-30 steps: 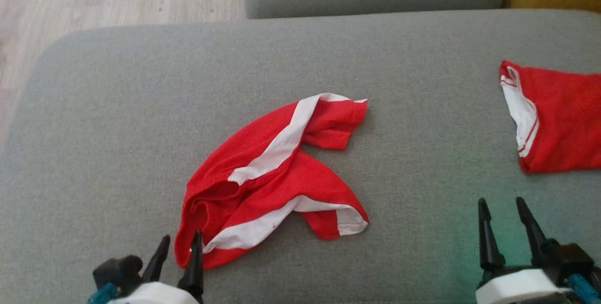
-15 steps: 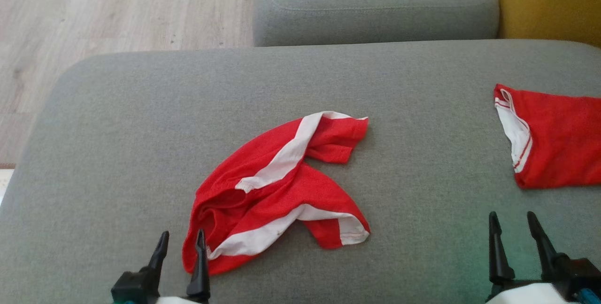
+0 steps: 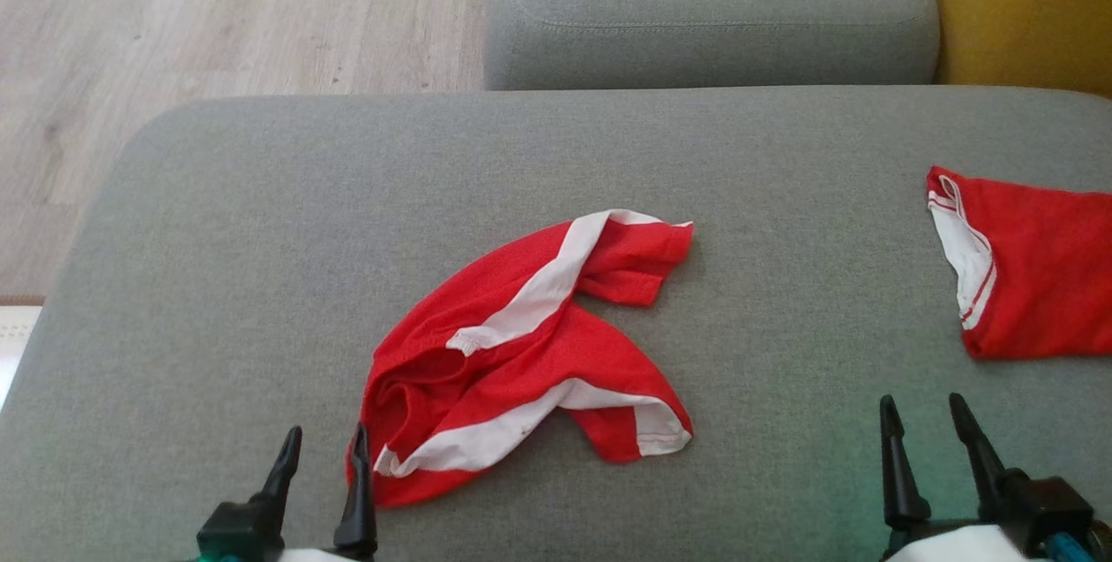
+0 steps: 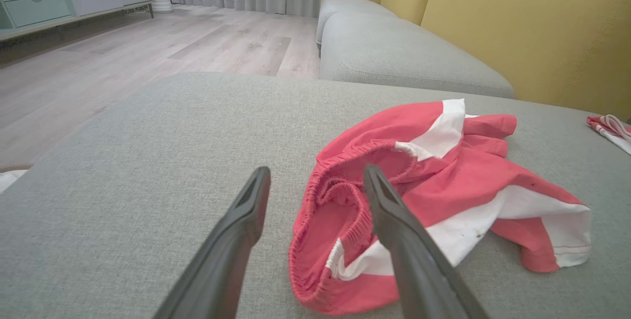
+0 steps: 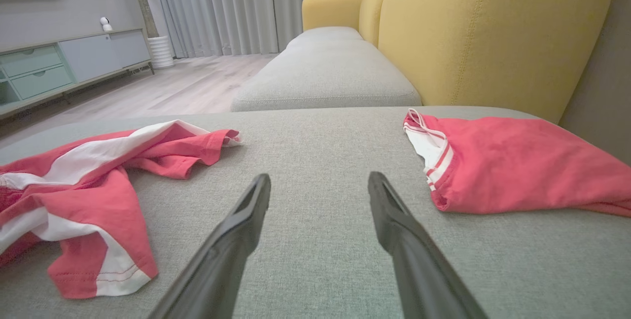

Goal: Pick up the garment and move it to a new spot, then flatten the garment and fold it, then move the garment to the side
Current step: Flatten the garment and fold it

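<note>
Camera shifted only; red shorts (image 3: 521, 353) lie crumpled just beside left gripper (image 3: 327, 429); it and right gripper (image 3: 921, 400) gape empty, pickup pending.

Second garment (image 3: 1038, 284) — cropped by right edge; extent unclear.

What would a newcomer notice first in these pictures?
The crumpled red garment with white stripes lies in the middle of the grey cushion, close to the open left gripper. A second red garment lies flatter at the right, beyond the open right gripper. A yellow sofa back rises behind.
</note>
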`<state>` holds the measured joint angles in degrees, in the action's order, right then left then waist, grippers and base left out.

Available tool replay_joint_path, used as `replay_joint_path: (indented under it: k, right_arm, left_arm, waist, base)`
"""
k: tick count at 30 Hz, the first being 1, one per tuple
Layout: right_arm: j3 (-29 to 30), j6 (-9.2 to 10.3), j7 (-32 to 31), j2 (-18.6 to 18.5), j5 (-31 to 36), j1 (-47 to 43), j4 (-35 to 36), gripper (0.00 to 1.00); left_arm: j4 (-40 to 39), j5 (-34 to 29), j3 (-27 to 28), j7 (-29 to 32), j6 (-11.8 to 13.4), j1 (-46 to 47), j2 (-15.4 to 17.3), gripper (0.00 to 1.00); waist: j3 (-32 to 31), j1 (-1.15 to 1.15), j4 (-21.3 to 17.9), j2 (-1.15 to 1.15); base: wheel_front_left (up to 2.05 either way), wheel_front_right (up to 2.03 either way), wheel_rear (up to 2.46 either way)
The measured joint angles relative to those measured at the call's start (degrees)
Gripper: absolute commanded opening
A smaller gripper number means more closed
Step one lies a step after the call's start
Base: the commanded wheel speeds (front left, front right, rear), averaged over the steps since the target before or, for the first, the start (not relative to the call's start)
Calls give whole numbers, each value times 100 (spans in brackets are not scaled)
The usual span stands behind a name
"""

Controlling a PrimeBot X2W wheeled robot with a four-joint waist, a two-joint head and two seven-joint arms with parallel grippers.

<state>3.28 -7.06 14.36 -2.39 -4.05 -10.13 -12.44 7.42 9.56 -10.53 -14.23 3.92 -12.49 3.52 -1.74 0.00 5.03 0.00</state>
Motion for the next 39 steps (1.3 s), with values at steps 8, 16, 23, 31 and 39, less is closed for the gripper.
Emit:
replay_joint_path:
  k: [8,16,23,31,39]
  right_arm:
    - [-103,0,0,0,-59,0,-13,100]
    - [-1244,0,-798,-4,-888,17,-58,100]
    - [-1951,0,-2527,-9,-1783,188,67,100]
    - [-1935,0,-2991,-19,-2393,764,-170,100]
    - [-1996,0,-3103,-21,-2438,1003,-357,100]
  left_arm:
    - [-1,-52,46,0,-92,15,-18,100]
    - [124,-145,-132,35,-88,98,-19,100]
    - [16,-287,-455,1031,-148,200,-5,100]
    - [-183,-292,-613,1622,-197,612,5,100]
    - [-433,-292,-793,1931,-249,619,13,100]
  waist:
    - [37,0,-31,0]
    - [47,0,-33,0]
    - [239,0,28,0]
    - [725,0,183,0]
    - [995,0,389,0]
  base:
    - [0,0,0]
    - [0,0,0]
    - [0,0,0]
    - [0,0,0]
    - [0,0,0]
